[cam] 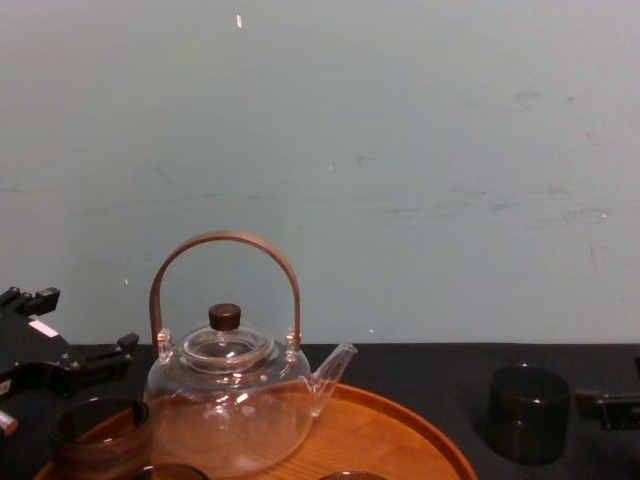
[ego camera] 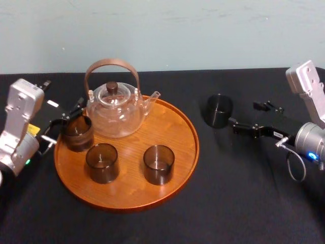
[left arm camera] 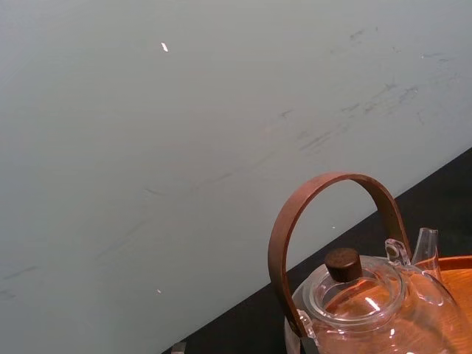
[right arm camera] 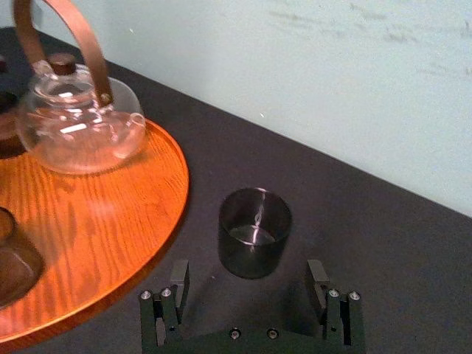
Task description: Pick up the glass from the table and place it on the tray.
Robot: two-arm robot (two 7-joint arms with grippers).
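The glass (ego camera: 219, 110), dark and cylindrical, stands upright on the black table (ego camera: 244, 193) to the right of the round wooden tray (ego camera: 175, 127). My right gripper (ego camera: 249, 117) is open just to the glass's right, low over the table. In the right wrist view its two fingers (right arm camera: 179, 279) stand wide apart on the near side of the glass (right arm camera: 254, 232), not touching it. My left gripper (ego camera: 66, 122) sits at the tray's left rim, fingers spread, beside another dark glass (ego camera: 77, 133) that rests on the tray.
A glass teapot (ego camera: 116, 109) with a brown hoop handle stands at the back of the tray. Two more dark glasses (ego camera: 102, 162) (ego camera: 159, 164) stand near the tray's front. A pale wall runs behind the table.
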